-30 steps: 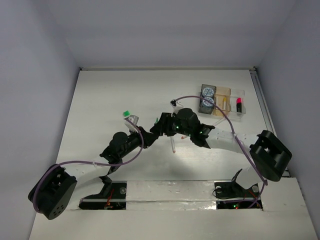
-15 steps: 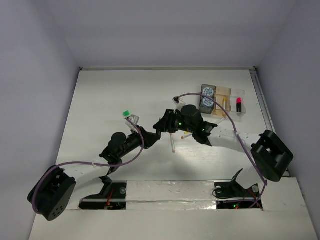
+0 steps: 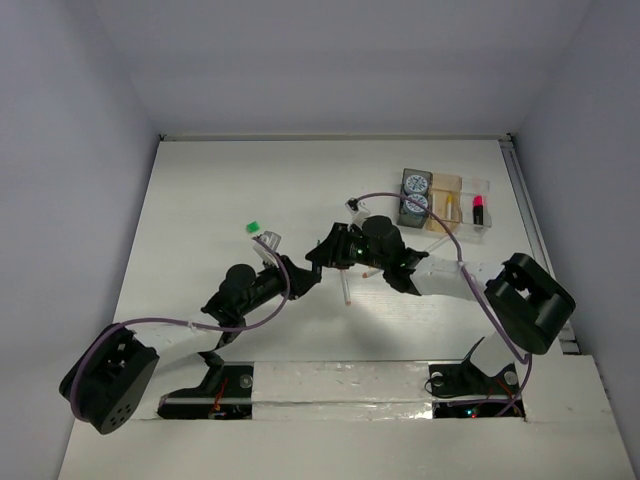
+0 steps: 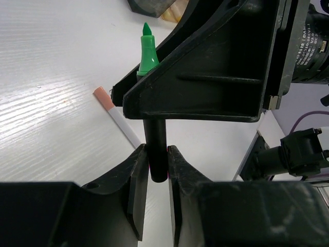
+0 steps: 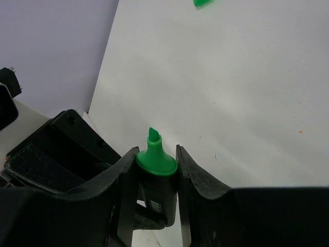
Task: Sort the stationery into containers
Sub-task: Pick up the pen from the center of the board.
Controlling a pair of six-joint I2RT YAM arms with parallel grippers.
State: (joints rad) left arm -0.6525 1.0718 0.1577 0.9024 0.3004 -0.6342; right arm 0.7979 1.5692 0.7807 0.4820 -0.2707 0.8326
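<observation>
Bright even light, soft shadows — wrist-view foregrounds blurred, mild glare

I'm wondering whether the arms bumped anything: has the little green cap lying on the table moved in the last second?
No. The green cap lies where it did, just as far left of the trays in the overhead view.

You see table [image 4: 46, 103]: white, faint wood-grain texture, soft sheen. On highlighter [image 4: 156, 154]: black plastic barrel, satin. Its tip [image 4: 147, 49]: smooth green plastic, slight gloss. Your pen [image 4: 122, 126]: smooth white plastic, matt orange-pink end. Your gripper fingers [image 4: 136, 195]: black matt plastic. Your trays [image 3: 470, 203]: see-through clear and amber plastic, 1 opaque dark grey.
</observation>
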